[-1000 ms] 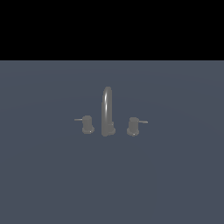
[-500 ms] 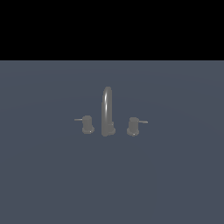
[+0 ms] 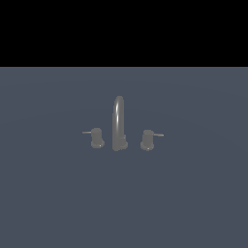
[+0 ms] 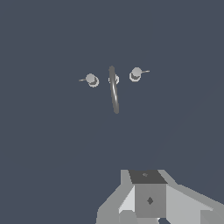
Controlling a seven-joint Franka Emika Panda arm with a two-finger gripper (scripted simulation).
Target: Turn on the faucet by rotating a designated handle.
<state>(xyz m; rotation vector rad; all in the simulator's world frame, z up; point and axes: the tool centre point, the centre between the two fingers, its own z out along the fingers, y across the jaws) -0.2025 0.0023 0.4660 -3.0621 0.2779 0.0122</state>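
The faucet (image 3: 118,123) stands on the worktop (image 3: 58,203), its handle (image 3: 147,139) at three o'clock of the spout. The gripper (image 4: 148,205) hangs well apart; jaws' spread: cannot tell.

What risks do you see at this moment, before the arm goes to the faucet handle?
1. Two mirrored knobs flank the spout; the arm might pick the left knob instead of the handle.
2. The handle's lever pin is thin, so a push may slip off.
3. The gripper is far off, fingertips unseen; its approach could hit the spout.
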